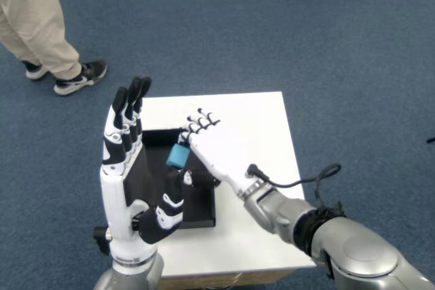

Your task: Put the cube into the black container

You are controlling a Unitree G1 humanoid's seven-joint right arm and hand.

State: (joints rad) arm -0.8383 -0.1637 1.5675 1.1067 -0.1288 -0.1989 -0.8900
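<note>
one cube [179,156], one black container [198,206], two hands, one table [262,127]

Robot hand [216,151] glossy plastic — carpet [340,52] rough.

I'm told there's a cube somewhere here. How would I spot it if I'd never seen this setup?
Find the small white table on the blue carpet, then the black container on its left half. Just above that tray, the robot's right hand holds the cube at its fingertips. It is the only bright blue thing among the white and black parts.
</note>
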